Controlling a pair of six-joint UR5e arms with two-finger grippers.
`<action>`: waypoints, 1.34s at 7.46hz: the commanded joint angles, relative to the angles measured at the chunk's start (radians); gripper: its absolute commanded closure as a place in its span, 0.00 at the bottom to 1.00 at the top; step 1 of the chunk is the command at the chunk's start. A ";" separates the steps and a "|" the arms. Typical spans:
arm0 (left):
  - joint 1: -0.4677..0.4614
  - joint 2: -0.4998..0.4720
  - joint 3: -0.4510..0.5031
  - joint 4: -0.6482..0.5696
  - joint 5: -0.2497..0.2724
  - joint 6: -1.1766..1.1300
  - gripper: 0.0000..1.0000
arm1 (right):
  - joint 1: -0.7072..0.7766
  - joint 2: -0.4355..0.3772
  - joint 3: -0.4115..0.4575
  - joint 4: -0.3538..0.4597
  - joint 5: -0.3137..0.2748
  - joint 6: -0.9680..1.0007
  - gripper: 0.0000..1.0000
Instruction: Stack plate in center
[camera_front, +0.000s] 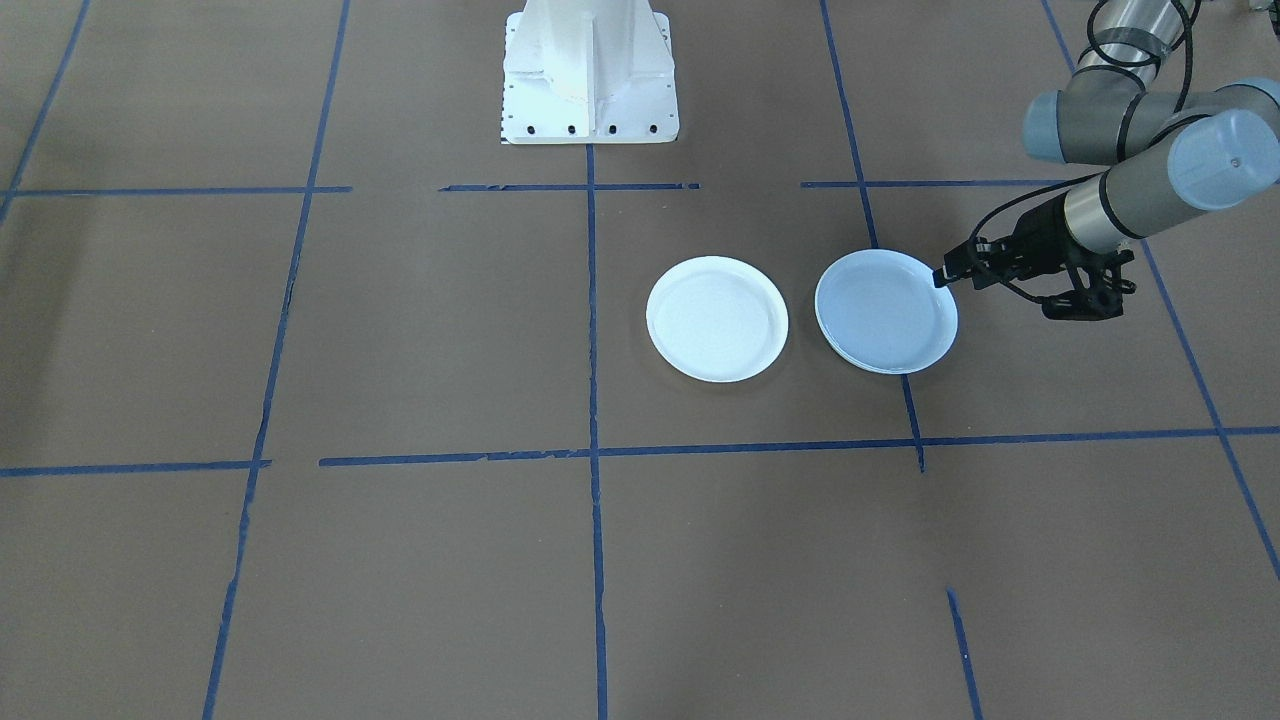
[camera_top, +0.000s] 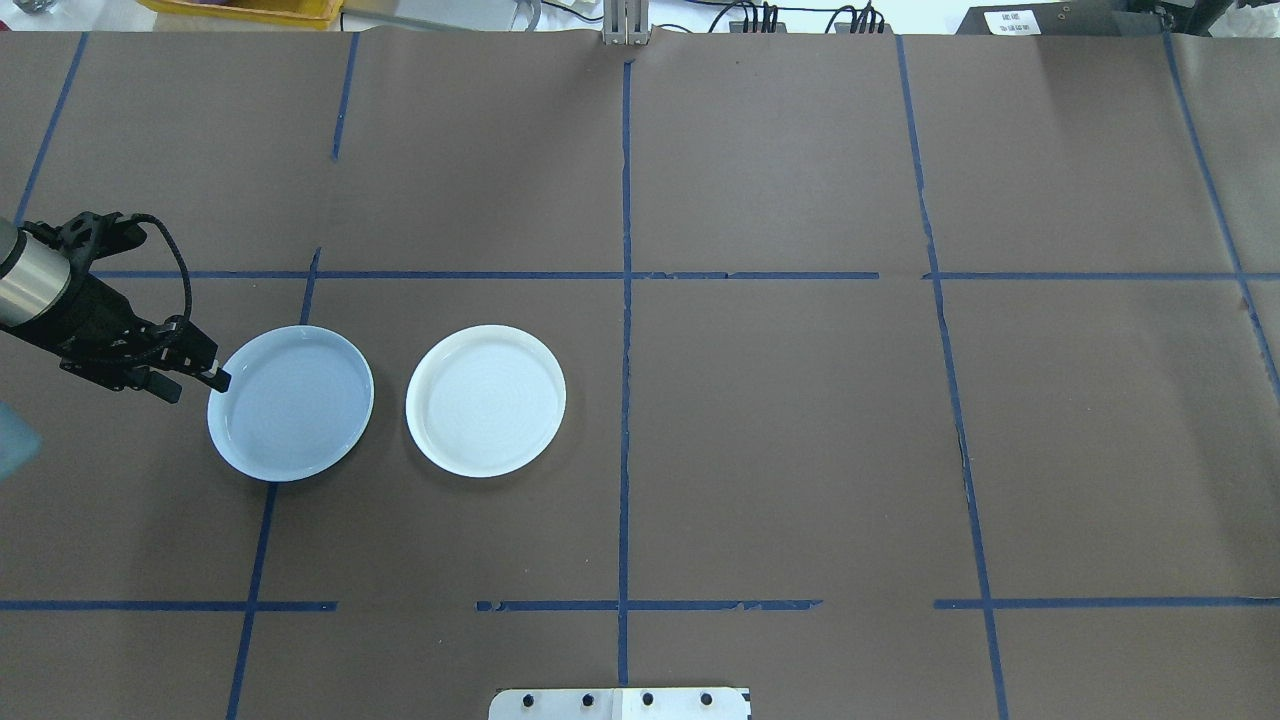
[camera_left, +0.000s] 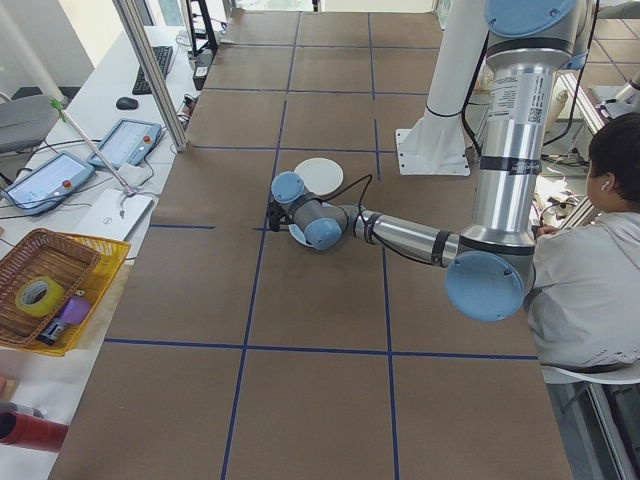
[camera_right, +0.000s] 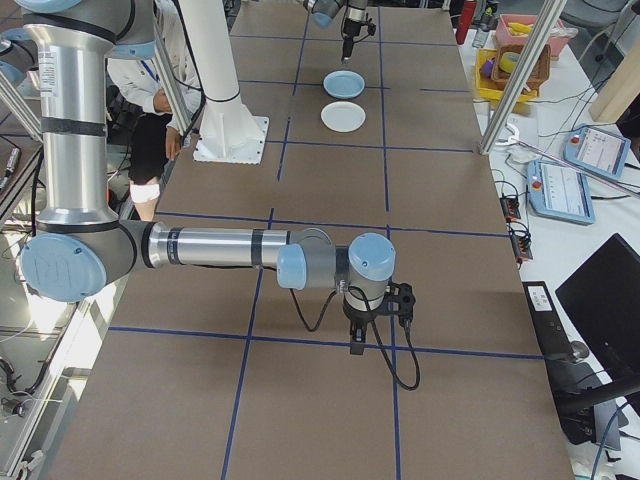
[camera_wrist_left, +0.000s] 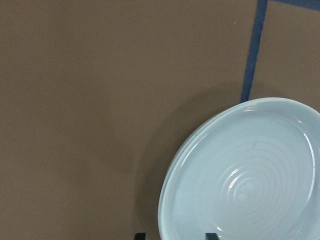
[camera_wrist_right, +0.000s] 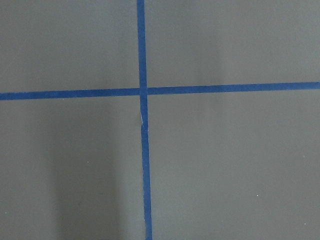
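- Left arm (camera_front: 1130, 200): brushed silver metal tube segments with pale blue-grey round joint caps (camera_front: 1222, 158) — one cap shows a small dark dot at its middle.
- Black bands ring the silver tubes beside the joints.
- Black two-finger left gripper (camera_front: 945, 274) on a black wrist block, with a thin black cable (camera_top: 172, 258) looping over it.
- Right arm (camera_right: 215, 247): the same silver tubes, blue-grey caps, black bands; a black right gripper (camera_right: 356, 347) with a black cable loop hanging under it.
- White metal pedestal base (camera_front: 588, 70) — ribbed, with a row of dark bolts along its flange.
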 joint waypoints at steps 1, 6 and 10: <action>0.088 -0.108 -0.050 0.002 0.095 -0.240 0.00 | 0.001 0.000 0.000 0.000 0.000 0.000 0.00; 0.297 -0.210 0.007 -0.002 0.295 -0.520 0.00 | 0.000 0.000 0.000 0.000 0.000 0.000 0.00; 0.322 -0.250 0.050 -0.010 0.281 -0.514 0.72 | 0.000 0.000 0.000 0.002 0.001 0.000 0.00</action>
